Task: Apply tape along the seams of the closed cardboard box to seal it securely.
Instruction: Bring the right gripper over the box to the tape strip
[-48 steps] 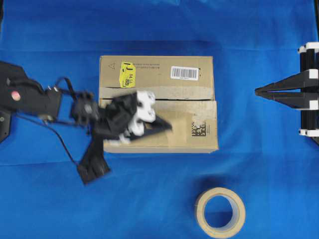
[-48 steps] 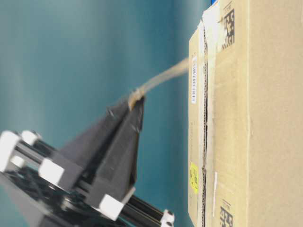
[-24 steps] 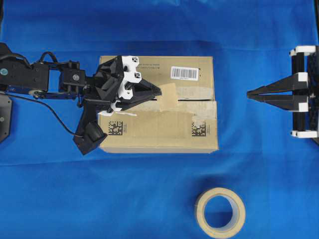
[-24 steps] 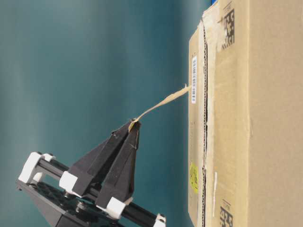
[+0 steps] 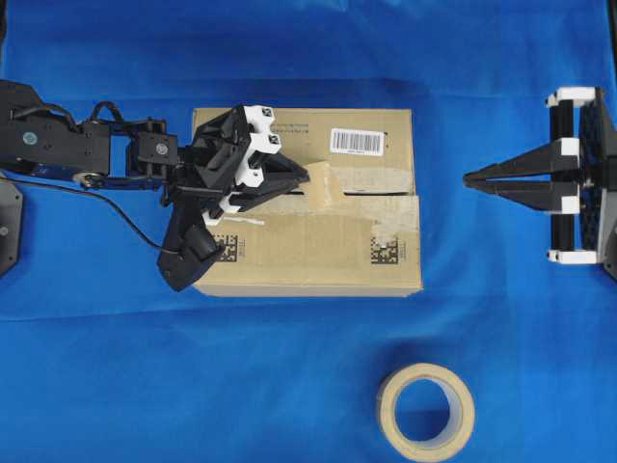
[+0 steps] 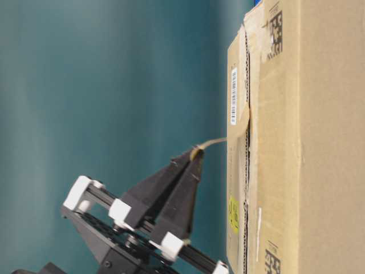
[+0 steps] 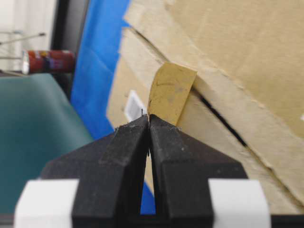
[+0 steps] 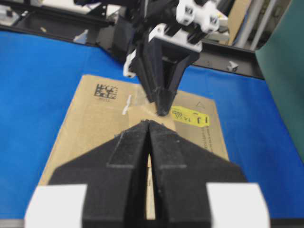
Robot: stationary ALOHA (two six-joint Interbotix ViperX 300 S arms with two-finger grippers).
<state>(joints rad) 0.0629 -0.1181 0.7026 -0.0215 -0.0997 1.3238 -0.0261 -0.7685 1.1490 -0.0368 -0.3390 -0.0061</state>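
Note:
The cardboard box [image 5: 318,258] lies in the middle of the blue cloth, with a yellow sticker [image 8: 190,117] and a barcode label [image 5: 357,141] on top. Its seam [image 5: 386,195] runs lengthwise between the flaps, edged by an older pale strip. My left gripper [image 5: 308,178] hovers just above the seam, shut on one end of the small tan tape piece [image 7: 171,93]. The tape's [image 6: 212,142] far end curls over and reaches the box top [image 6: 319,142]. My right gripper [image 5: 467,180] is shut and empty, off the box's right end, pointing at it.
A cream tape roll [image 5: 425,411] lies flat on the cloth in front of the box, to the right. Blue cloth [image 5: 308,48] surrounds the box on all sides. The left arm and its cable [image 5: 116,231] stretch in from the left edge.
The left gripper swung from the box's front half to over the seam, then came closer to the box top with the tape. The right gripper crept left toward the box.

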